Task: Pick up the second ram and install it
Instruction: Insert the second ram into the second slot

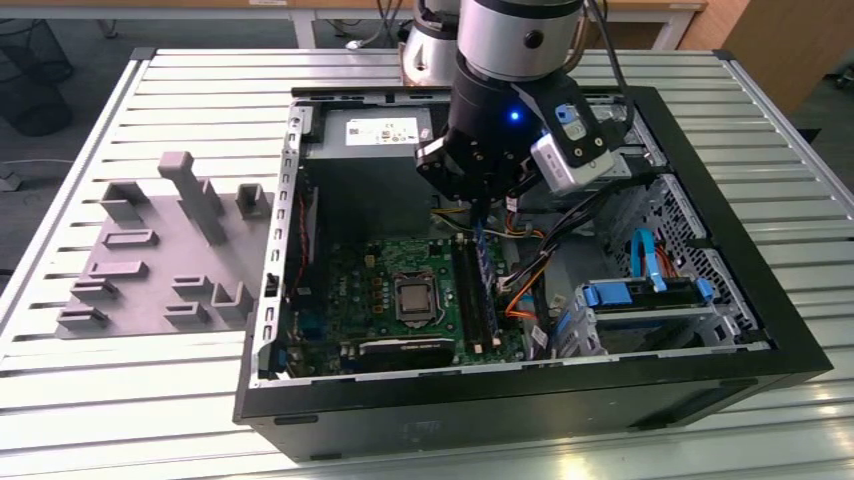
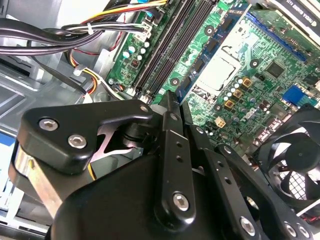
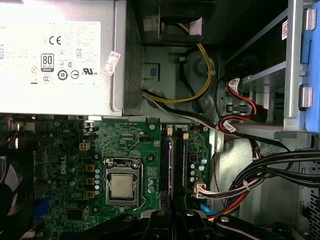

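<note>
My gripper hangs inside the open computer case, over the motherboard's memory slots. In both wrist views its black fingers stand almost closed. In the first wrist view a thin bluish edge, the second ram, runs from between the fingertips of the gripper along the dark slots. It is seen edge-on and lines up with them. I cannot tell how far above the slots it is. In the second wrist view the gripper tip sits above the near end of the slots.
The power supply sits just beyond the slots and the processor socket beside them. Cable bundles and a drive cage with blue parts crowd the other side. A fan is near. A grey fixture stands on the slatted table.
</note>
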{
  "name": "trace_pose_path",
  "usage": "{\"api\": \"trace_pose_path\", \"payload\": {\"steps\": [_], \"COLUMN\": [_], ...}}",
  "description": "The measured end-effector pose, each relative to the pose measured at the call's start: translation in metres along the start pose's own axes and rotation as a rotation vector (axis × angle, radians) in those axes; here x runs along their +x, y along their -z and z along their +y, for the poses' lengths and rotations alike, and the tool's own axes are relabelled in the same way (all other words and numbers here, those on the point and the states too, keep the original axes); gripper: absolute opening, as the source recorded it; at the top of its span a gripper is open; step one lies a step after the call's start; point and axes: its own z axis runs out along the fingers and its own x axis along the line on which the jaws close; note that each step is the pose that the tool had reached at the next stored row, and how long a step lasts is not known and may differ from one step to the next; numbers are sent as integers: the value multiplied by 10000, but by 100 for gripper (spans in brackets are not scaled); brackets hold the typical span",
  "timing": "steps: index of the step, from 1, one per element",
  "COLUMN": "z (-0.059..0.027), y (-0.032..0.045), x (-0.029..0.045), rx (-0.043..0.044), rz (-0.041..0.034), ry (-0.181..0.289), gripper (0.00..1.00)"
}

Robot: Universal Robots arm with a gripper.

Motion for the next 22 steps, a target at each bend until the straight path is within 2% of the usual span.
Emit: {"api": "trace_pose_path", "payload": {"steps": [6,22], "z": [-4,-48], "y": [-21,-311], "x": [0,0], "rx": [-3,-1], "rz": [-1,1], "ry": [-1,-80], "gripper": [14,14]}}
